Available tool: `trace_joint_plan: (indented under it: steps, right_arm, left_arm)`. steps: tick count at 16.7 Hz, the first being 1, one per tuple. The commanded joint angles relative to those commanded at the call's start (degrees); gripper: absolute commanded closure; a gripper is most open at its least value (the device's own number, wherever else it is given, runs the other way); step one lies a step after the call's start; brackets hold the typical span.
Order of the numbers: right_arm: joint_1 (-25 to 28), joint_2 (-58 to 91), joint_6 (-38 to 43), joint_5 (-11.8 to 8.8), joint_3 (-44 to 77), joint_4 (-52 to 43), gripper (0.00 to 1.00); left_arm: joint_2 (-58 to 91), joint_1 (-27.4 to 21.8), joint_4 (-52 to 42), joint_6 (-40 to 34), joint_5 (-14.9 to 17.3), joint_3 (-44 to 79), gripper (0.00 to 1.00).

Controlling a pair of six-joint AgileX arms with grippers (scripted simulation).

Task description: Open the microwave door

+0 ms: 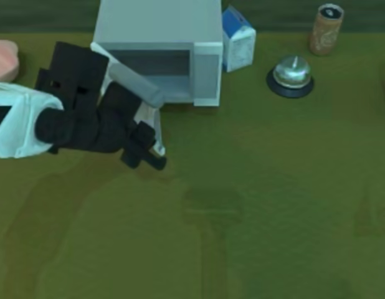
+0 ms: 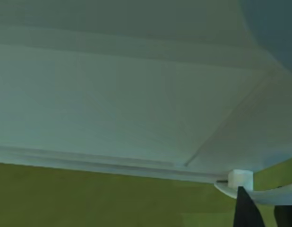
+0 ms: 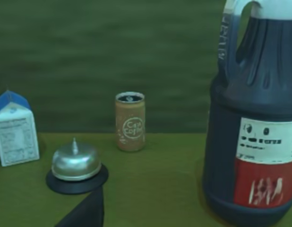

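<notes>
The white microwave (image 1: 158, 25) stands at the back of the table, left of centre. Its cavity shows, because the microwave door (image 1: 135, 82) is swung out toward the front left. My left gripper (image 1: 152, 151) is at the door's free edge, its dark fingers astride the handle and shut on it. In the left wrist view the door panel (image 2: 127, 94) fills most of the frame, and the curved white handle (image 2: 266, 195) crosses at the fingertips (image 2: 245, 210). My right gripper (image 3: 84, 213) is out of the top view, parked on the right side and facing the bell.
A blue-and-white milk carton (image 1: 238, 38) stands against the microwave's right side. Further right are a silver bell (image 1: 291, 75) on a black base and a brown can (image 1: 326, 28). A dark jug (image 3: 254, 118) stands close to the right wrist. A pink object (image 1: 2, 59) lies at the far left.
</notes>
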Motion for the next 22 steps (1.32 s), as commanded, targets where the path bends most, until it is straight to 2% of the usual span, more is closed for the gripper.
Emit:
trace_joint_plan:
  steps: [9,16,22]
  right_arm:
    - [0.0,0.0,0.0,0.0,0.0,0.0,0.0]
    - [0.0,0.0,0.0,0.0,0.0,0.0,0.0]
    - [0.0,0.0,0.0,0.0,0.0,0.0,0.0]
  left_arm:
    - [0.0,0.0,0.0,0.0,0.0,0.0,1.0]
    - [-0.68,1.57,-1.0,3.55,2.73,-0.41,1.0]
    - [-0.66,1.8,-1.2,3.93,2.96,-0.56,1.0]
